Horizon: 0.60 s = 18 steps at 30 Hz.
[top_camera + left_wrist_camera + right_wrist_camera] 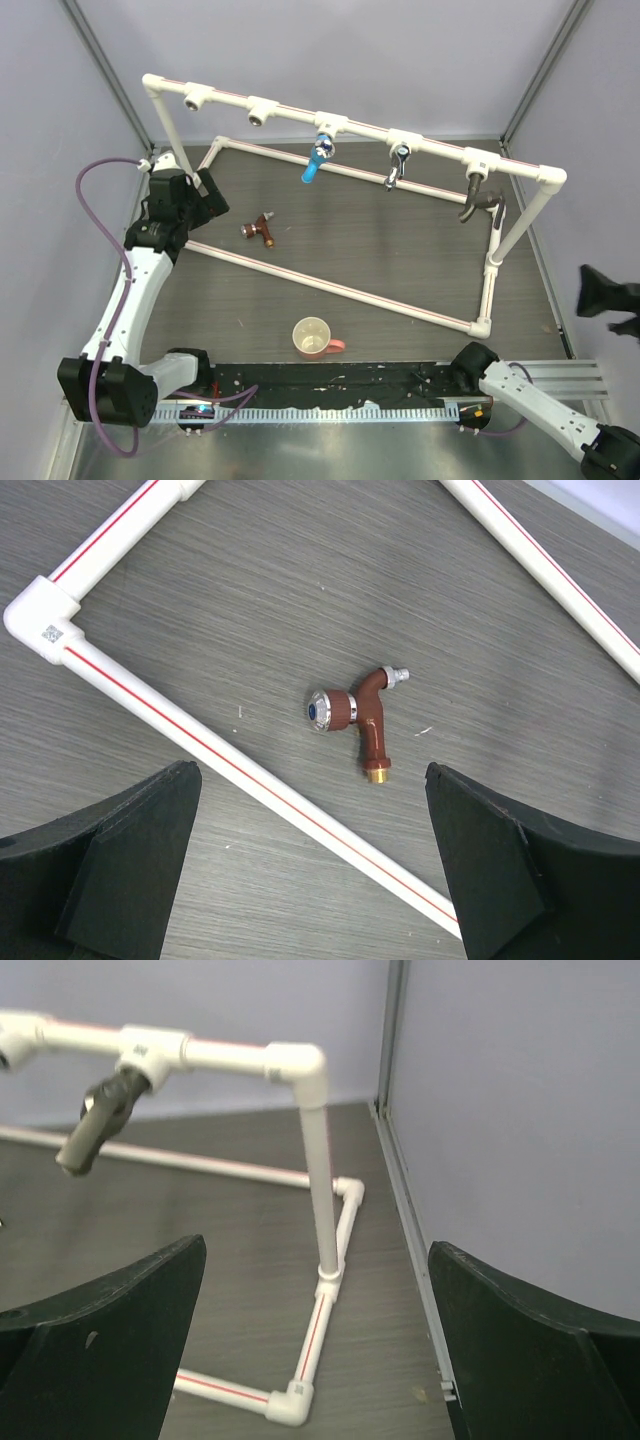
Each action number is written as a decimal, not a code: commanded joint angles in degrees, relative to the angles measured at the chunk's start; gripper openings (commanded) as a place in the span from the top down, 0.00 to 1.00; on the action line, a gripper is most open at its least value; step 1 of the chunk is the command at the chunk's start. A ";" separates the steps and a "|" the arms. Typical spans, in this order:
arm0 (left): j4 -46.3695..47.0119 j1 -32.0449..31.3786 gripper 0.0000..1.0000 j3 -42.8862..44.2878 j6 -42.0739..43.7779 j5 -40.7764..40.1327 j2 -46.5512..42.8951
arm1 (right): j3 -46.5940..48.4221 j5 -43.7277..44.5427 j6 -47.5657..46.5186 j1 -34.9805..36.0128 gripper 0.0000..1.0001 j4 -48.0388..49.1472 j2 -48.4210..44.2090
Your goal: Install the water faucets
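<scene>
Left wrist view: the left gripper [310, 775] hangs over the table [480, 600] with its fingers spread wide and nothing between them. The copper faucet [365, 715] lies on its side just ahead of the gap, slightly toward the right finger and touching neither. A white floor pipe [250, 780] crosses diagonally under the gripper, on the near side of the faucet.

In the top external view the left gripper [208, 192] sits just left of the copper faucet [260, 230]. Beyond it and to its right, the blue faucet [318, 160], chrome faucet [398, 165] and dark faucet [478, 200] hang from the top rail [290, 108]. A cup [313, 338] stands back toward the arm bases.

The right gripper [605, 298], well out to the right, also has its jaws wide apart and empty. From its wrist camera, the gripper [318, 1250] faces the corner post [320, 1180], with the dark faucet [95, 1125] up to its left.
</scene>
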 commanded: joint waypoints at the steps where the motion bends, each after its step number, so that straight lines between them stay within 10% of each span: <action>1: 2.26 0.29 0.00 -0.36 0.25 0.71 -1.86 | -10.66 -4.83 2.82 -0.19 0.00 0.56 4.47; 18: 2.26 1.25 0.00 -0.10 0.16 2.47 -4.06 | -27.54 3.95 7.30 1.57 0.00 24.66 16.33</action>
